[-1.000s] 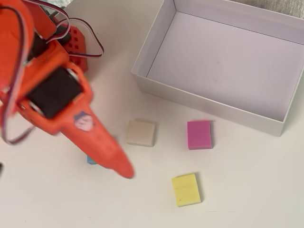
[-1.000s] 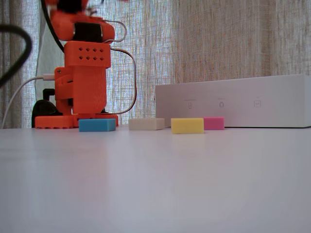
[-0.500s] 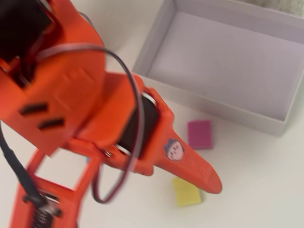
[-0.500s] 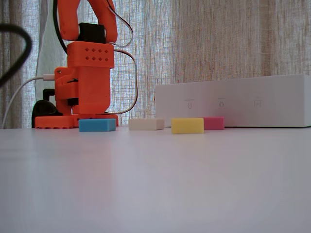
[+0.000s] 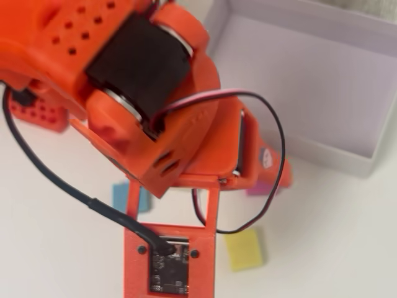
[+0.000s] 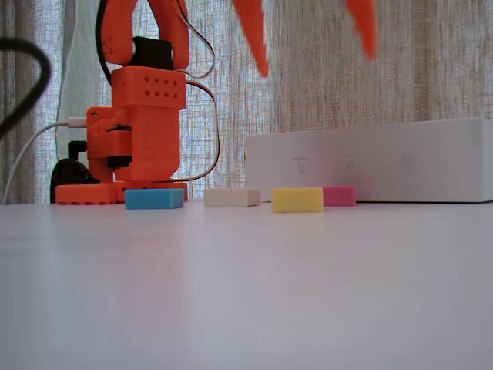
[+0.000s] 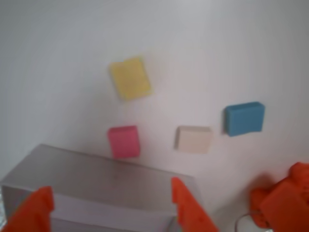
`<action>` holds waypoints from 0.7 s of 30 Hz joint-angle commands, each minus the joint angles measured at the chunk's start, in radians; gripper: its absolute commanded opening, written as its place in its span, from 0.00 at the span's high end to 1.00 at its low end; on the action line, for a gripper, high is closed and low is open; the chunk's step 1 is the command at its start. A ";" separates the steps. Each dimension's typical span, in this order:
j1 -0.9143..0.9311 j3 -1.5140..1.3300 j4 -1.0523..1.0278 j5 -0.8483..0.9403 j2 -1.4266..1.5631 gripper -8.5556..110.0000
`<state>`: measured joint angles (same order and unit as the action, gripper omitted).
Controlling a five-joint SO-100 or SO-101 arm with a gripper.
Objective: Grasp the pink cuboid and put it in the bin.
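Observation:
The pink cuboid (image 6: 339, 195) lies flat on the white table just in front of the bin's (image 6: 370, 162) long wall. In the wrist view the pink cuboid (image 7: 123, 141) sits close to the bin's (image 7: 106, 188) near wall. My gripper (image 6: 308, 31) hangs high above the blocks and the bin's left end, with its orange fingers (image 6: 253, 35) spread wide and nothing between them. From the wrist, the gripper (image 7: 111, 186) frames the bin wall, with the pink cuboid just beyond. In the overhead view the arm hides most of the pink cuboid (image 5: 257, 189).
A yellow block (image 6: 296, 200), a cream block (image 6: 231, 197) and a blue block (image 6: 154, 199) lie in a loose row left of the pink one. The orange arm base (image 6: 135, 146) stands at the back left with a cable beside it.
The arm has swung out from its base. The open fingers have come into the fixed view at the top, above the blocks. No block has moved.

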<state>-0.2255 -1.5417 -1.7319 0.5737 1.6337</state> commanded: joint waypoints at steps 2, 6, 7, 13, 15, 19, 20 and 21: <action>-0.005 -0.018 0.032 0.014 -0.021 0.67; -0.014 -0.020 0.055 0.015 -0.071 0.69; -0.015 -0.021 0.063 0.015 -0.080 0.69; -0.026 -0.123 0.132 0.032 -0.098 0.69; -0.034 -0.158 0.155 0.032 -0.098 0.69; -0.052 -0.184 0.219 0.031 -0.103 0.69; -0.055 -0.187 0.236 0.031 -0.106 0.69; -0.058 -0.187 0.249 0.031 -0.112 0.69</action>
<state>-0.2761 -1.7303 -1.5202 0.5983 1.5232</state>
